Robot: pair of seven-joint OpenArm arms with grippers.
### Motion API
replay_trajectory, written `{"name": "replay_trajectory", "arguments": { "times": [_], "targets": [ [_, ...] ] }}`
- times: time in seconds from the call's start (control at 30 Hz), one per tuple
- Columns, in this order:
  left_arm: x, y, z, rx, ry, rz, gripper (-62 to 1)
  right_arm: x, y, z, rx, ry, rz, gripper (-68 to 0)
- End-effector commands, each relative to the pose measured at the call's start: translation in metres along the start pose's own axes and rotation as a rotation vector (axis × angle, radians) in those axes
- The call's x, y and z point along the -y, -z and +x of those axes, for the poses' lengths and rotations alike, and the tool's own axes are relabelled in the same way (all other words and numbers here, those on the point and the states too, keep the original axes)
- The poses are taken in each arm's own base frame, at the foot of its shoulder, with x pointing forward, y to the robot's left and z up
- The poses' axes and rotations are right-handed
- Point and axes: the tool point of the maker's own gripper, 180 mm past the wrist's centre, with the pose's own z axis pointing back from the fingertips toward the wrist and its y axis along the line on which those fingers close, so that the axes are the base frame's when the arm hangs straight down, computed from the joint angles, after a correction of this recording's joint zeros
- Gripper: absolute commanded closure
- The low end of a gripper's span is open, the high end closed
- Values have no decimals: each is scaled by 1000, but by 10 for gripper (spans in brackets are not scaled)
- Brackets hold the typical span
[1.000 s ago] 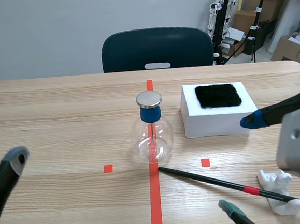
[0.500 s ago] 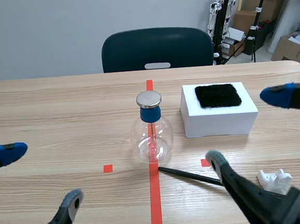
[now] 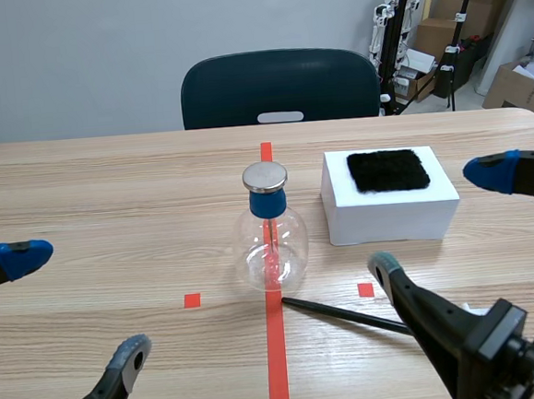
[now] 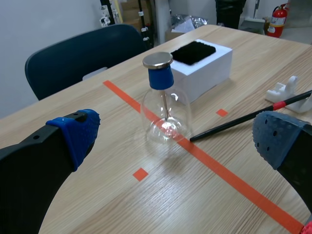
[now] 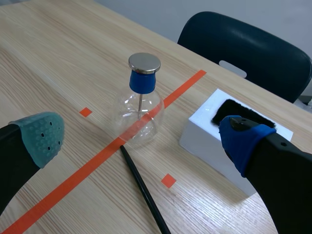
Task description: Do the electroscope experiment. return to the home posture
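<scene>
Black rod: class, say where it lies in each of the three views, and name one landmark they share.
Scene view: the black rod lies just in front of the flask, running right.
Left wrist view: the rod runs from the flask's base toward a white plastic piece.
Right wrist view: the rod starts at the flask's base and passes the white box.
Shared landmark: the flask.

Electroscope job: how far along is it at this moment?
Looks done: the thin black rod lies on the table by the clear glass flask electroscope, and the black fur pad sits on its white box. In hand: nothing; left tool and right tool are open. Left: at most settling into home posture.
</scene>
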Motion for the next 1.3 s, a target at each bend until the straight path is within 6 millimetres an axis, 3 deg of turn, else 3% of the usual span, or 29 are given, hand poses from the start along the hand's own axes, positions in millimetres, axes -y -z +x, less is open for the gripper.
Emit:
{"name": "replay_trajectory", "arguments": {
  "times": [0.0,0.33,0.63,1.27],
  "targets": [
    [0,3,13,44,-4,7,-623,3,1,3,14,-4,-10,-679],
    [3,9,27,71,11,-5,-623,11,0,-4,-15,-13,-51,-679],
    [2,11,26,57,15,-7,-623,12,-2,-17,-60,-6,-55,-679],
    [2,11,26,56,15,-7,-623,13,-2,-17,-61,-6,-56,-679]
  ]
}}
